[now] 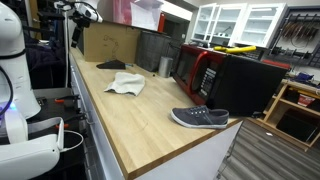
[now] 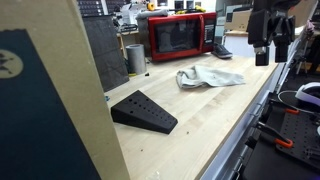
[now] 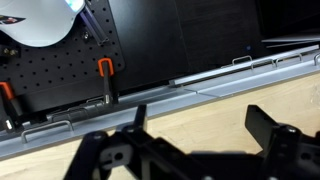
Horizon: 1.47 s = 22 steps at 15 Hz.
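Observation:
My gripper (image 2: 268,55) hangs open high above the front edge of the wooden counter (image 2: 215,115), with nothing between its fingers. In the wrist view the gripper (image 3: 200,128) shows two dark fingers (image 3: 266,126) spread wide over bare wood beside a metal edge rail (image 3: 200,82). The closest object is a black wedge, lying on the counter well away from the jaws. A crumpled white cloth rests further along. A grey shoe (image 1: 200,117) lies near the counter's other end.
A red microwave (image 2: 180,37) (image 1: 197,68) and a metal cup (image 2: 135,58) (image 1: 165,66) stand at the back. A grey bin (image 1: 250,85) sits beside the microwave. A cardboard box (image 1: 110,42) closes one end. A pegboard with orange-handled tools (image 3: 104,72) lies below the counter edge.

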{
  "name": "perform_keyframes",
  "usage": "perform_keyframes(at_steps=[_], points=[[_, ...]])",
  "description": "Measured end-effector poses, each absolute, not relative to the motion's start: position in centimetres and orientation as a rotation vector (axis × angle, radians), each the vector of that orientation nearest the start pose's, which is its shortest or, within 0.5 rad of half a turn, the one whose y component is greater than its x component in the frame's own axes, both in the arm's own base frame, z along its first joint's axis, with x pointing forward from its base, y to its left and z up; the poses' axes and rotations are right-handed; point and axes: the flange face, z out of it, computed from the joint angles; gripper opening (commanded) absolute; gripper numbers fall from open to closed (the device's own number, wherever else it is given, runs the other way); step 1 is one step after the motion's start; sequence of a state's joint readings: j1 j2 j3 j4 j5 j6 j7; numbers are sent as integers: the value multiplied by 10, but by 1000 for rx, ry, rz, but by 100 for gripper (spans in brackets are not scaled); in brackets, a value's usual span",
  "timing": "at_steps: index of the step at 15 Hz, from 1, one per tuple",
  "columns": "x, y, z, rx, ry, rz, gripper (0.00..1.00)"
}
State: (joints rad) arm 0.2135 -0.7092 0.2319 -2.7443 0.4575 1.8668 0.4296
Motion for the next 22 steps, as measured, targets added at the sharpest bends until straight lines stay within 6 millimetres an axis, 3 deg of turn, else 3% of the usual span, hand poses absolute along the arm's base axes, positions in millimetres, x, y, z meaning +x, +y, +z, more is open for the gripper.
perform_keyframes(at_steps=[17, 22], points=[[324, 154, 369, -2818, 521, 155, 100], [353, 155, 366, -2795, 558, 98, 100]])
